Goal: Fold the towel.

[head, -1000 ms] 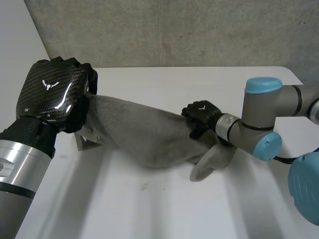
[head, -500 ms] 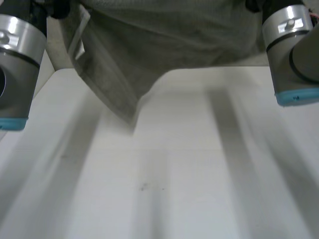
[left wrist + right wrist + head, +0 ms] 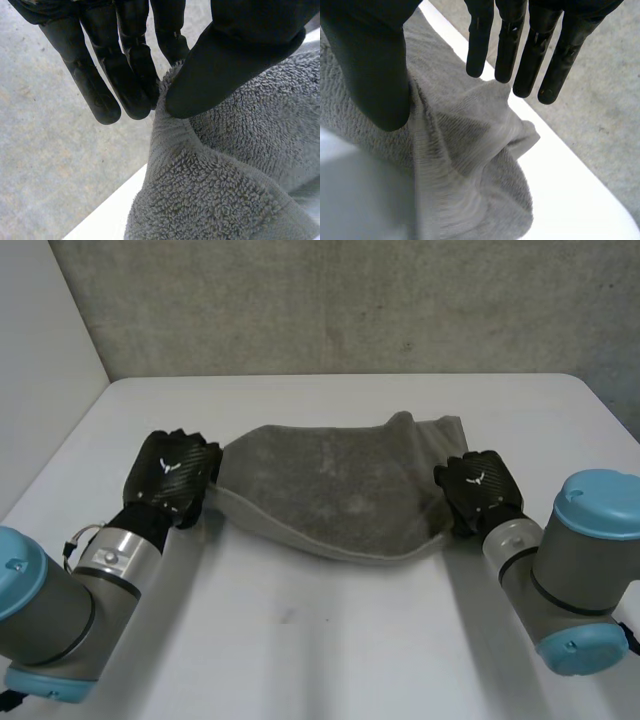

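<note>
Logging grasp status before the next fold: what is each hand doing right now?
Left hand: shut, pinching the towel at its edge.
Right hand: open, over the towel's other end.

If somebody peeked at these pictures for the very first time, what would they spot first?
The rumpled grey towel lying across the middle of the white table catches the eye first. Next come the two shiny black hands, one at each end of it. The left hand pinches the towel's edge between thumb and fingers, and the right hand sits at the other end with its fingers straight.
</note>
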